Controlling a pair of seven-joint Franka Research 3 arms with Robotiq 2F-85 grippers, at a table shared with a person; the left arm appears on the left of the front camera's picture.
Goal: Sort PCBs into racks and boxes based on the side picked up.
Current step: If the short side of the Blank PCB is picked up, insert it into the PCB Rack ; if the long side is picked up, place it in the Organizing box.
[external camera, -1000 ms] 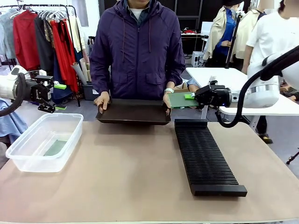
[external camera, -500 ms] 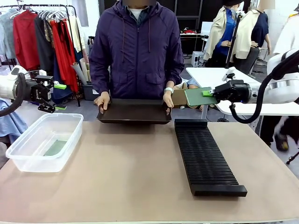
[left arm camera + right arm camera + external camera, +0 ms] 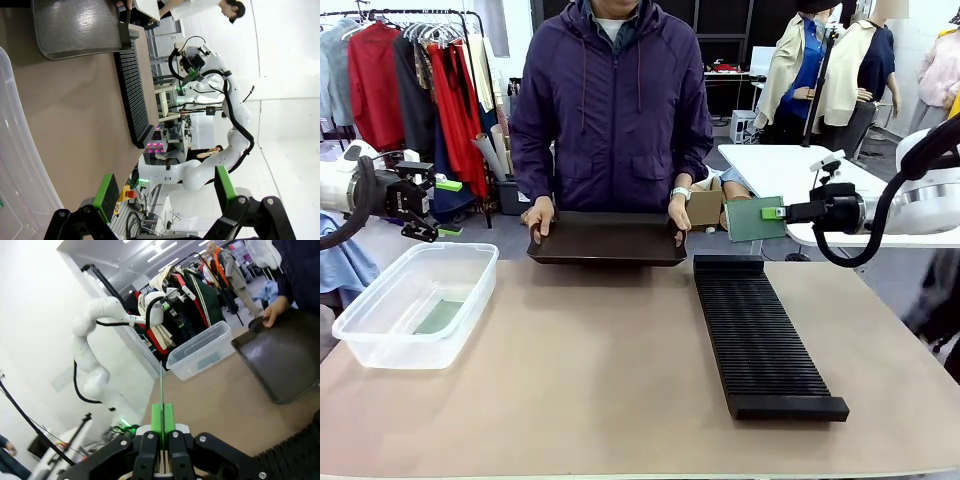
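- Up near the rack's (image 3: 760,340) far end, the right tool (image 3: 782,212) pinches a green board (image 3: 750,220), edge-on in its wrist view.
- Left tool (image 3: 444,208) gapes wide behind the tub (image 3: 380,345); another board (image 3: 440,316) lies blurred inside.

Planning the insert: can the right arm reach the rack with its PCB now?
Probably yes. The right end effector holds the PCB in the air near the rack's far end; nothing shows between them.

Lab: white robot arm (image 3: 924,203), clothes rail (image 3: 405,13)
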